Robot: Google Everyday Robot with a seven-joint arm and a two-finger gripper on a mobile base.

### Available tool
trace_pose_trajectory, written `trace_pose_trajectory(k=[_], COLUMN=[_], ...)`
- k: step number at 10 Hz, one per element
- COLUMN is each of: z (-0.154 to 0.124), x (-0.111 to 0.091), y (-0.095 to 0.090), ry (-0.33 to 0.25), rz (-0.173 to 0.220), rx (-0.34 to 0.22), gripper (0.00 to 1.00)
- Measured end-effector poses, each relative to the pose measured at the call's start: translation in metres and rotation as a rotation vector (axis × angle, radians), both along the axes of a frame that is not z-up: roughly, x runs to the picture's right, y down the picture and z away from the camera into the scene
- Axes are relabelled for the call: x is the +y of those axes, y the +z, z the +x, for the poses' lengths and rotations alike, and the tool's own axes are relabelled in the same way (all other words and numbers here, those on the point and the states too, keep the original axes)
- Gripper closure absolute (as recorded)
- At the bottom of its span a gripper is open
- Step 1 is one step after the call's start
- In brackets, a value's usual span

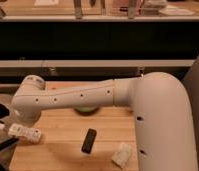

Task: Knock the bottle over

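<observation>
The pale shape at the left edge of the wooden table point(63, 150) is my gripper. My white arm point(83, 97) reaches from the right across the table to the left. The gripper point(24, 121) hangs from the wrist well above the table.
A black oblong object point(89, 140) lies in the middle of the table. A white crumpled packet point(122, 155) lies at the front right. A green round object point(86, 109) shows partly behind the arm. Dark counters and shelves run behind the table.
</observation>
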State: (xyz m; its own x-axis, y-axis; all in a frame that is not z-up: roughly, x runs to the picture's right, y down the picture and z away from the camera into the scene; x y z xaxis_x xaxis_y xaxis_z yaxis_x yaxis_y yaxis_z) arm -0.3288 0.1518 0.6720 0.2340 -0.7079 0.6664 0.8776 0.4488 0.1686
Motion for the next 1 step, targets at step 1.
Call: trace_pose_trajectory(k=[1], z=[-0.0047], x=[-0.0009], y=[0.0015], ry=[-0.002], rz=[-0.005], rx=[-0.004], gripper=[1.0])
